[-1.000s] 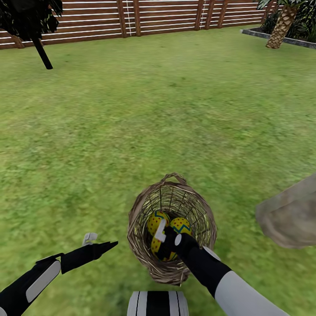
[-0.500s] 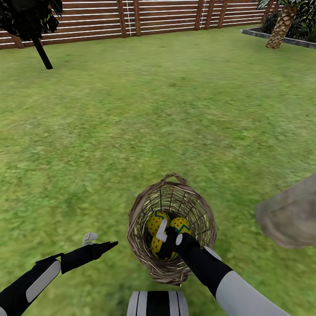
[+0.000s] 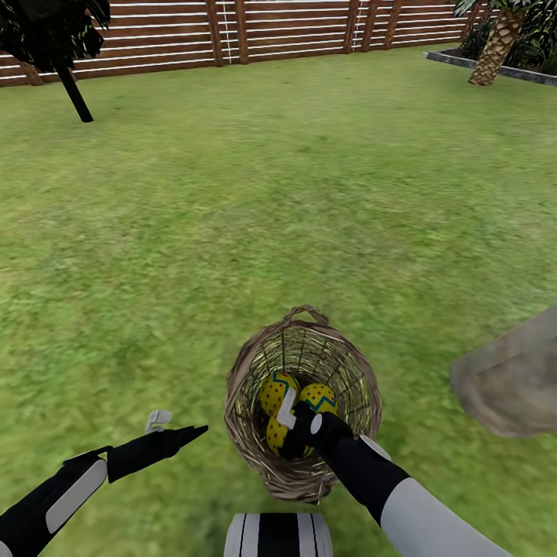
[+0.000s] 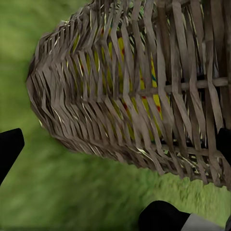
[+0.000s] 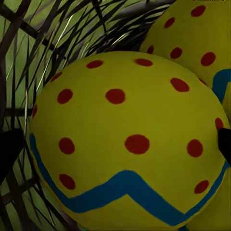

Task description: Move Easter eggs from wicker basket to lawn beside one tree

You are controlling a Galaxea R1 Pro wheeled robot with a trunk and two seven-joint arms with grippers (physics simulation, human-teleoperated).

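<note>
Eggs apparently between right claw tips

Access to the Easter eggs is confined to the open top of the wicker basket, already occupied by the right gripper, while open lawn is left unobstructed around it, a grey tree trunk excepted.

Ahead of you a slatted wooden fence runs across the far edge. A palm stands far right by a stone border, a grey tree trunk stands near right, and a dark-leaved tree leans far left.
</note>
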